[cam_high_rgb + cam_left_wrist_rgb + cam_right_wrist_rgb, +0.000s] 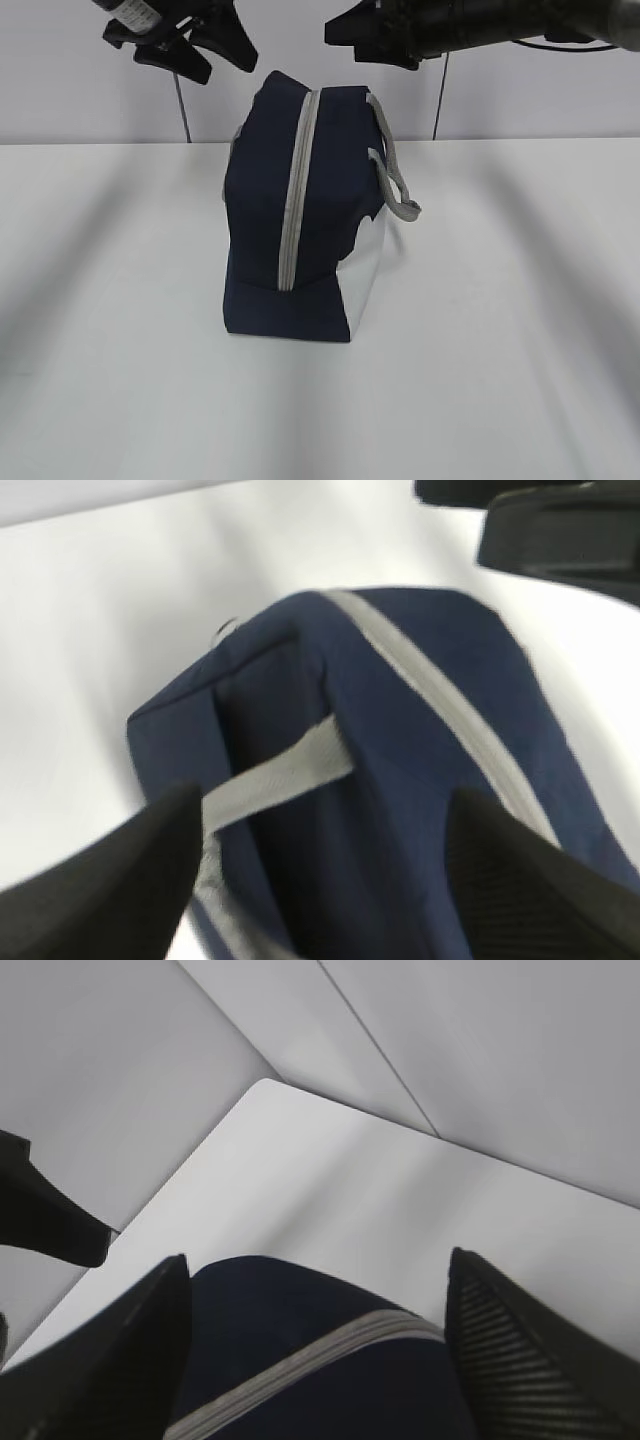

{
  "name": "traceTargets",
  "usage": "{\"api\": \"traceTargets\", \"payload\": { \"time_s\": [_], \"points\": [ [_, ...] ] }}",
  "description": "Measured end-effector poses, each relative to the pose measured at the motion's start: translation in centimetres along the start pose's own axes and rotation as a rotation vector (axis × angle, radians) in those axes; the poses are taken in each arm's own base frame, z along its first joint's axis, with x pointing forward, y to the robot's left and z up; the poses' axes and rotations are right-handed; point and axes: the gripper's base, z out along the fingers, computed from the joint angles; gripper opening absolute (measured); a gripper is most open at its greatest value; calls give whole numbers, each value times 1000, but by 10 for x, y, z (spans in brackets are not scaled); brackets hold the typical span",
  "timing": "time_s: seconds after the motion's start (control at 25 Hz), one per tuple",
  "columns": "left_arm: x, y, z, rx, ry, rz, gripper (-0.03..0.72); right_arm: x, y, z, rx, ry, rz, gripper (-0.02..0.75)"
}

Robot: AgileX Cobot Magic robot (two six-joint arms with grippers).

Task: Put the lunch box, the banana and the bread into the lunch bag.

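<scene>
One tall navy-blue fabric lunch bag (pixel 300 230) stands on one white table (pixel 120 350). On that bag: one grey zipper strip (pixel 297 190) and two grey strap handles (pixel 395 185). Above the bag hang two black grippers, left (pixel 195 45) and right (pixel 375 35).

The exterior view looks down at a slant across the tabletop (pixel 120 330) at the lunch bag (pixel 260 210), which both wrist views see close from above.
</scene>
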Motion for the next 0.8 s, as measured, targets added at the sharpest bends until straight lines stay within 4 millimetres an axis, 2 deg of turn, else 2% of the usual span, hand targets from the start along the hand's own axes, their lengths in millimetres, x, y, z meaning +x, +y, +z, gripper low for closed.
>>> {"api": "traceTargets", "payload": {
  "time_s": [0.16,0.32,0.48,0.6,0.8],
  "points": [
    [7,-4,-22,-75,75,-5,459,-9,26,-20,-1,5,-64,557],
    [7,-13,-48,-123,41,-10,446,-20,51,-41,21,-18,-87,517],
    [12,-27,-74,-153,9,-7,438,-22,73,-58,38,-27,-85,487],
    [29,-36,-84,-162,38,-13,435,-21,90,-74,55,-32,-87,481],
    [79,-42,-95,-165,137,-46,435,-9,119,-102,126,-51,-106,479]
  ]
}}
